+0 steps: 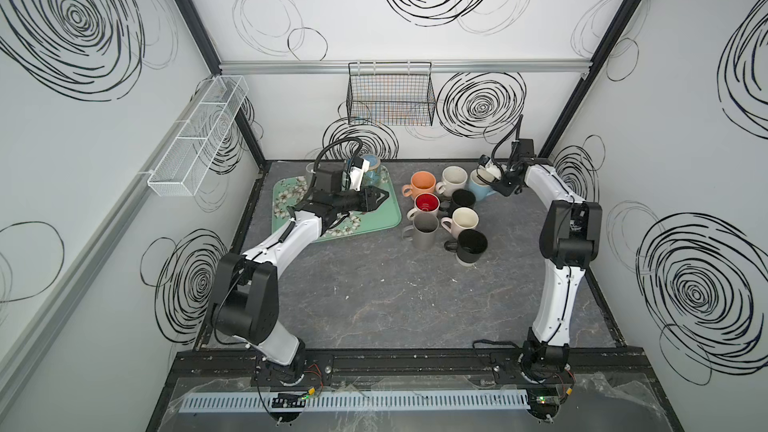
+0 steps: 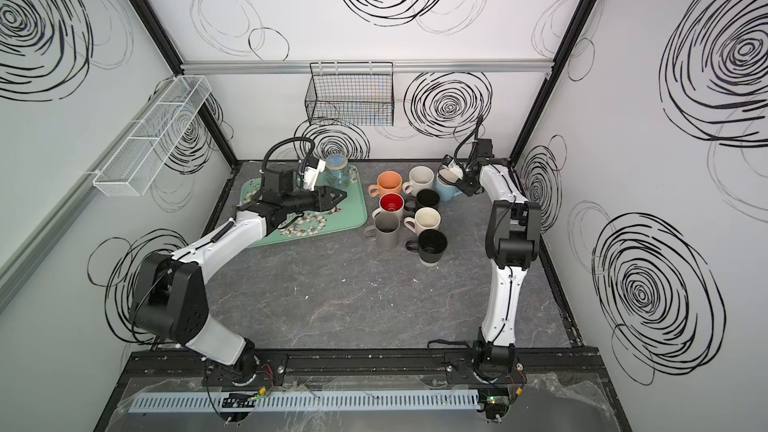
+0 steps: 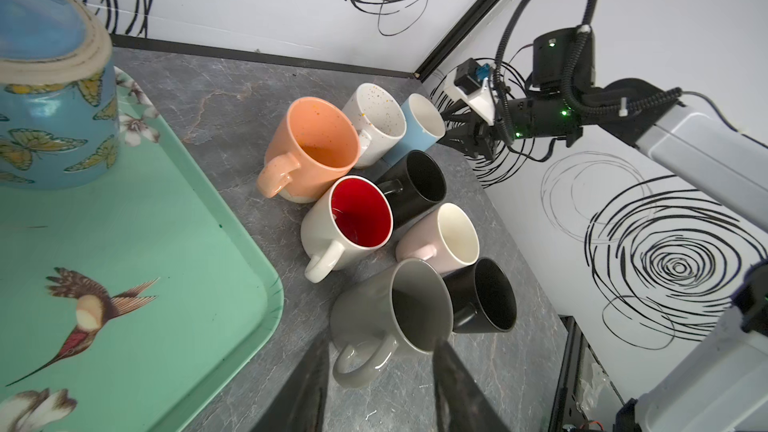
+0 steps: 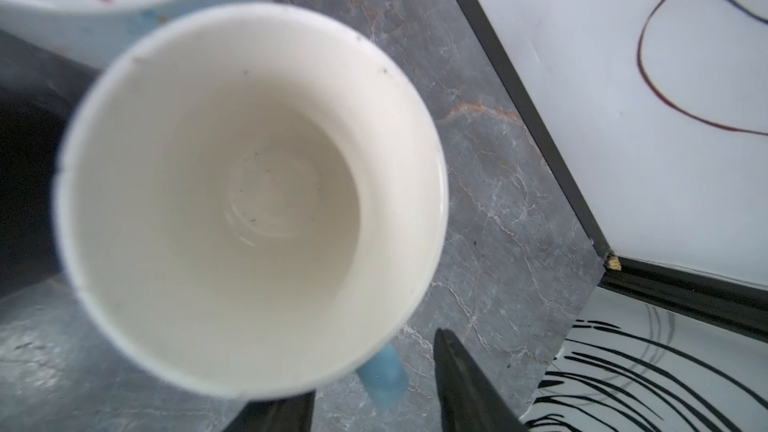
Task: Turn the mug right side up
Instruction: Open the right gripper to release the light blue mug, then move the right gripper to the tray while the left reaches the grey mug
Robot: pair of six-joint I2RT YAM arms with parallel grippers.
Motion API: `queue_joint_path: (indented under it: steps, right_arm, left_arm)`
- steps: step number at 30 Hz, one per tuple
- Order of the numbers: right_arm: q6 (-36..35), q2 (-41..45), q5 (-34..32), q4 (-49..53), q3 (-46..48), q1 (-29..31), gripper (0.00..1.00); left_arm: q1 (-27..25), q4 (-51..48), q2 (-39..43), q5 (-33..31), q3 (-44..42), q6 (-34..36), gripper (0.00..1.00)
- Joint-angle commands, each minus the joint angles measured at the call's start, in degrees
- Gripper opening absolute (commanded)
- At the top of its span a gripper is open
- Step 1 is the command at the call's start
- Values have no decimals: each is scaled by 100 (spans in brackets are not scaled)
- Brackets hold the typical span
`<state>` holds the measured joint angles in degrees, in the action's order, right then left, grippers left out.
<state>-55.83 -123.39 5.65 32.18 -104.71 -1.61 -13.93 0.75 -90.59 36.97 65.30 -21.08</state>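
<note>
A blue mug with butterflies stands upside down at the back of the green tray, its unglazed foot ring facing up. My left gripper hovers over the tray's right side, in front of that mug, open and empty. A light blue mug stands upright at the back right of the mug cluster. My right gripper is open, with its jaws on either side of that mug's blue handle, apart from it.
Several upright mugs crowd the table right of the tray: orange, speckled white, red-lined, grey, cream and two black. A black wire basket hangs on the back wall. A white mesh shelf hangs on the left wall.
</note>
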Motion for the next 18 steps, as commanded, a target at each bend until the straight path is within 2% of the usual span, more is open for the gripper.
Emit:
queue_joint_path:
  steps: [1,3,6,12,14,18]
  right_arm:
    - [129,716,374,-424,329,51,53]
    - [165,921,330,-543,542,94,53]
    - [277,1256,229,-854,930,158,53]
    - [773,2170,204,-1910,2003,319,58]
    - [930,2464,262,-2291,2370,453,59]
    - [1551,2911,-67,-2952,2945,854,64]
  left_arm:
    - [135,-60,360,-287,209,222,48]
    - [212,-238,472,-483,246,287,49]
    - [404,-626,743,-1347,260,358,51]
    - [1218,-997,1221,-2598,136,365,56]
    - [1512,-1157,1254,-3147,197,331,62]
    - [1980,-931,1004,-3353,279,398,70]
